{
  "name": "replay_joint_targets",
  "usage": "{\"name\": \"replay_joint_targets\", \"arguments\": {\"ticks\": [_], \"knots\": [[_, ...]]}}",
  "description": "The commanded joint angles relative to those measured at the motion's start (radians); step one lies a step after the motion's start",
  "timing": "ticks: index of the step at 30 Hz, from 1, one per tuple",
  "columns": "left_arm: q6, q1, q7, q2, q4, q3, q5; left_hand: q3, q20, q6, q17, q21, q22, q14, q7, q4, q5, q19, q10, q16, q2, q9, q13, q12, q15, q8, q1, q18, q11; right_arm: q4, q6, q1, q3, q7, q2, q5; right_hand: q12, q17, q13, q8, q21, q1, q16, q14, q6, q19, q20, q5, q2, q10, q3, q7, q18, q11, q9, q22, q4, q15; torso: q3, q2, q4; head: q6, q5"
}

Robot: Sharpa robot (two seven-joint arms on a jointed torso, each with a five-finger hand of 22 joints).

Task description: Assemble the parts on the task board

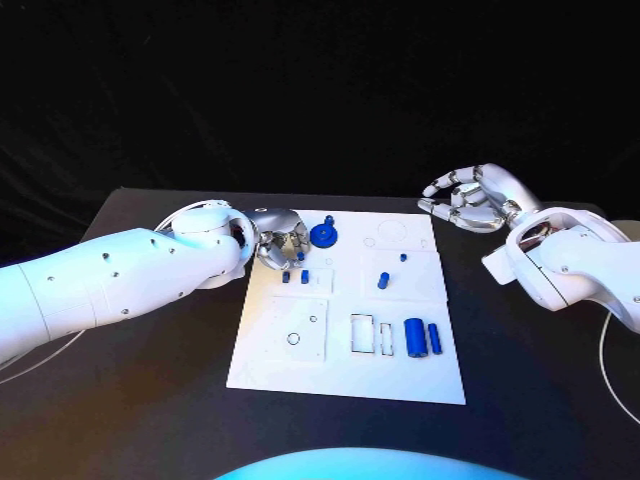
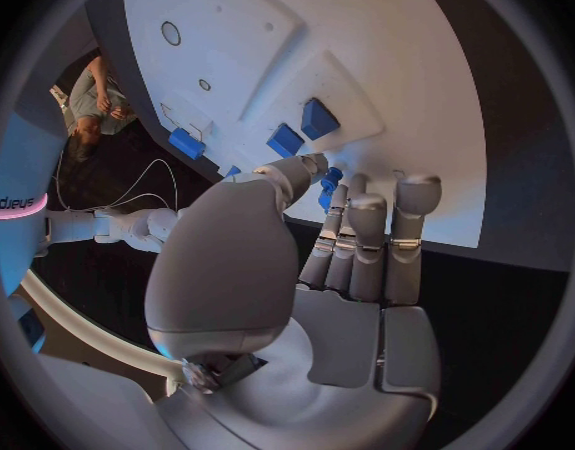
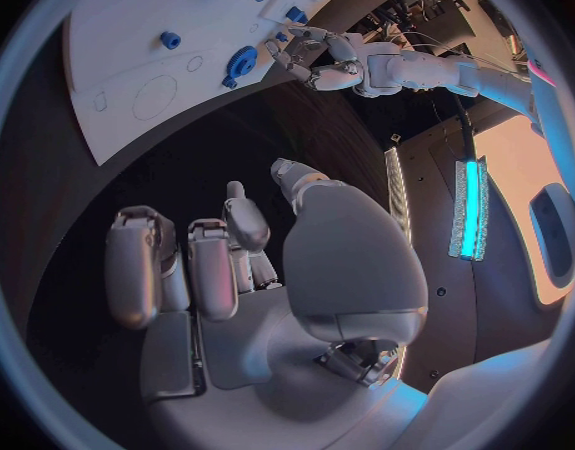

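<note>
The left hand (image 1: 280, 243) hovered over the board's (image 1: 284, 365) far left area, fingertips part open just above a small blue peg (image 2: 327, 186) beyond two pegs (image 1: 294, 277) standing there. The right hand (image 1: 472, 200) hung off the board's far right corner, fingers curled, holding nothing. The peg looked light, rigid and smooth, best pinched across its sides.

flat white plastic task board (image 1: 284, 350) on a matte black counter (image 1: 147, 400); small blue plastic parts (image 1: 415, 335); shiny silver metal hands (image 1: 472, 200).
</note>
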Motion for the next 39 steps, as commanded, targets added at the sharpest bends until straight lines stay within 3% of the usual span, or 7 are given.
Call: {"name": "replay_joint_targets", "arguments": {"ticks": [1,3,9,10,18,27,39], "knots": [[-0.011,-0.002,-0.002,-0.003,0.005,0.0,0.009,-0.011,0.0,-0.008,-0.022,-0.012,-0.015,-0.017,0.001,0.003,0.001,-0.015,-0.014,-0.011,0.007,-0.001,-0.001,-0.003,0.0,-0.004,-0.004,0.014,-0.001,-0.005,0.02,-0.001,0.0,0.0,0.0,-0.009,-0.125,-0.035,-0.117,0.006,-0.049,0.012,-0.025,0.024,-0.01,-0.025,-0.001,0.0,0.002,-0.081,0.001,0.003,0.017,-0.001,0.001,0.1,0.008,-0.008,-0.0003,0.0,-0.0002,0.003,-0.001],[-0.027,-0.002,0.002,-0.008,0.009,0.0,0.015,-0.02,0.001,-0.01,-0.036,-0.02,-0.024,-0.025,0.001,0.007,0.001,-0.021,-0.024,-0.014,0.01,0.0,0.0,0.001,0.001,-0.005,-0.006,0.016,0.0,-0.012,0.037,-0.001,0.0,-0.007,0.001,-0.017,-0.343,-0.061,-0.317,0.012,-0.107,0.028,-0.048,0.018,-0.01,-0.051,-0.002,-0.013,0.002,-0.199,0.01,0.001,0.028,-0.002,0.001,0.066,0.006,-0.01,-0.0002,-0.001,-0.0004,0.002,-0.001],[-0.115,-0.002,0.044,-0.034,0.018,0.004,0.096,-0.061,0.004,-0.002,-0.065,-0.043,-0.051,-0.04,0.004,0.037,0.002,-0.034,-0.041,-0.017,0.022,0.003,0.005,0.026,0.003,-0.001,-0.019,0.02,0.001,-0.036,0.104,-0.001,0.0,-0.037,0.004,-0.113,-0.643,-0.128,-0.563,-0.005,-0.195,0.111,-0.103,0.0,0.025,-0.076,-0.001,-0.05,-0.022,-0.221,0.122,0.009,0.042,0.006,-0.018,0.019,-0.042,-0.005,-0.0005,-0.001,-0.0007,0.007,-0.004],[-0.145,-0.002,0.065,-0.042,0.019,0.005,0.132,-0.073,0.005,0.011,-0.136,-0.089,-0.109,-0.078,0.005,0.047,0.003,-0.07,-0.046,-0.047,0.026,0.006,0.007,0.035,0.004,0.006,-0.017,0.032,0.003,-0.041,0.119,-0.001,0.0,-0.043,0.005,-0.145,-0.703,-0.125,-0.616,-0.012,-0.2,0.119,-0.104,0.001,0.035,-0.075,0.002,-0.068,-0.03,-0.213,0.147,0.015,0.042,0.008,-0.024,0.017,-0.052,0.001,0.0001,-0.001,-0.0005,0.008,-0.005],[-0.254,-0.001,0.275,-0.108,0.036,0.009,0.624,-0.074,0.006,0.061,-0.241,-0.236,-0.254,-0.176,0.007,0.063,0.001,-0.164,-0.035,-0.137,0.032,0.017,0.021,0.104,0.005,0.038,0.01,0.053,0.002,-0.069,0.213,-0.004,0.0,-0.096,0.024,-0.477,-0.897,-0.094,-0.797,-0.049,-0.174,0.128,-0.088,0.015,0.077,-0.054,0.01,-0.103,-0.059,-0.172,0.209,0.01,0.035,0.019,-0.043,0.04,-0.104,0.006,0.0008,0.001,-0.0017,0.017,-0.019],[-0.226,-0.001,0.433,-0.169,0.084,0.009,1.124,-0.073,0.002,0.071,-0.268,-0.266,-0.276,-0.191,0.004,0.065,0.004,-0.156,-0.005,-0.172,0.05,0.021,0.033,0.153,0.0,0.049,0.021,0.053,-0.004,-0.085,0.293,-0.025,-0.001,-0.178,0.071,-0.795,-0.962,-0.065,-0.862,-0.071,-0.144,0.121,-0.07,0.026,0.083,-0.037,0.009,-0.113,-0.076,-0.169,0.216,0.008,0.029,0.024,-0.05,0.062,-0.122,0.012,0.0002,0.001,-0.0023,0.023,-0.058],[-0.186,-0.005,0.505,-0.191,0.144,0.007,1.344,-0.07,-0.004,0.077,-0.275,-0.274,-0.283,-0.191,-0.001,0.059,0.005,-0.151,0.013,-0.179,0.057,0.023,0.04,0.176,-0.005,0.056,0.029,0.053,-0.01,-0.127,0.322,-0.061,-0.003,-0.227,0.15,-0.927,-0.998,-0.052,-0.901,-0.096,-0.137,0.108,-0.062,0.03,0.066,-0.033,0.012,-0.117,-0.094,-0.182,0.21,0.019,0.027,0.034,-0.06,0.069,-0.13,0.019,0.0,0.0,0.0009,0.021,-0.06]]}}
